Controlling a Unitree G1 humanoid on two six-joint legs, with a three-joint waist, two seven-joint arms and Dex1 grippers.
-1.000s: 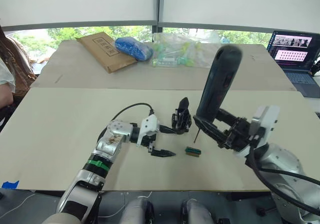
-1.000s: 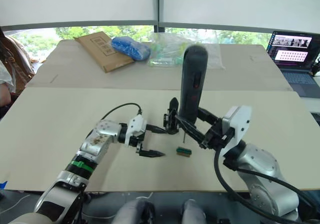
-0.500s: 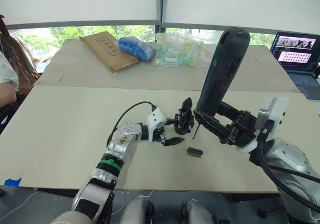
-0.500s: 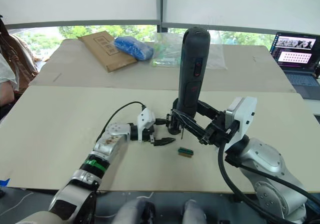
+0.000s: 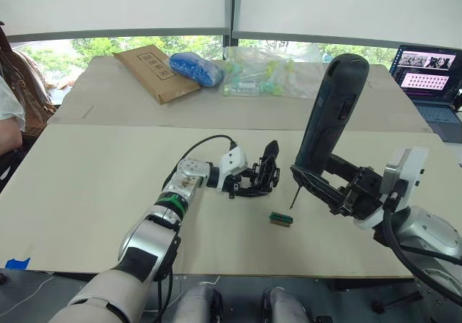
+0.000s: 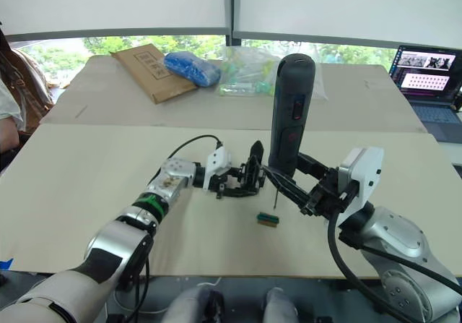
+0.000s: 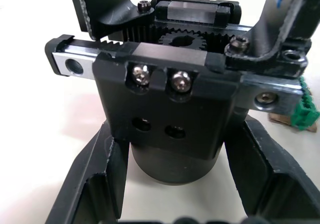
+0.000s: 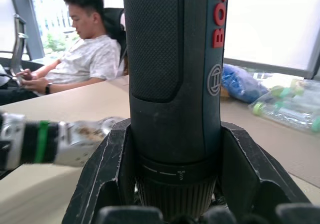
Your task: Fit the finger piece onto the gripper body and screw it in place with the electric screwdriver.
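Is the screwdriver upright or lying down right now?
Roughly upright, leaning a little. The right tool grips the electric screwdriver low on its body, bit pointing down, its tip above the table beside the gripper body.

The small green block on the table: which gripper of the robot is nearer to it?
Left, by a little. The right gripper holds the electric screwdriver just right of the green block, the bit above it. The left gripper is low down, just back and left, around the gripper body.

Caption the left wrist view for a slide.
Left gripper jaws flanking the round base of the gripper body, its gear rack and screws exposed.
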